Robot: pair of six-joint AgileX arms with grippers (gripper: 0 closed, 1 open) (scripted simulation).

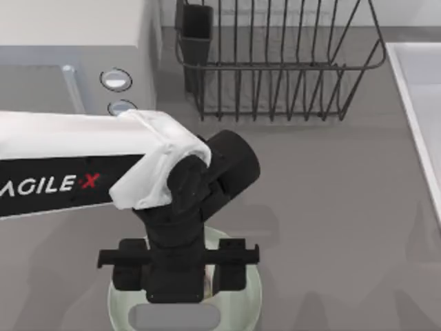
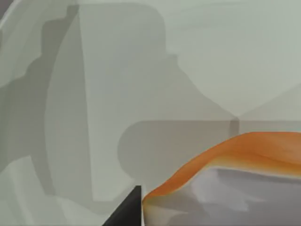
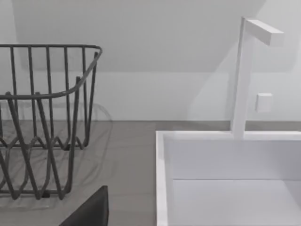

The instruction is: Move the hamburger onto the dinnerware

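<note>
The dinnerware (image 1: 252, 298), a pale mint-green plate, sits at the table's front edge, left of centre, and its surface (image 2: 188, 56) lies close below in the left wrist view. My left gripper (image 1: 179, 276) hovers directly over it, shut on the hamburger (image 2: 244, 155), an orange and cream lump pressed against one dark finger (image 2: 129, 209). A cream sliver of the hamburger (image 1: 209, 279) peeks out beside the gripper body. Whether the hamburger touches the plate I cannot tell. A dark part of my right gripper (image 3: 89, 212) shows near the sink.
A black wire dish rack (image 1: 275, 62) stands at the back centre, also the rack (image 3: 42, 122) in the right wrist view. A microwave (image 1: 76, 62) occupies the back left. A white sink (image 1: 420, 103) with a faucet (image 3: 242, 75) runs along the right side.
</note>
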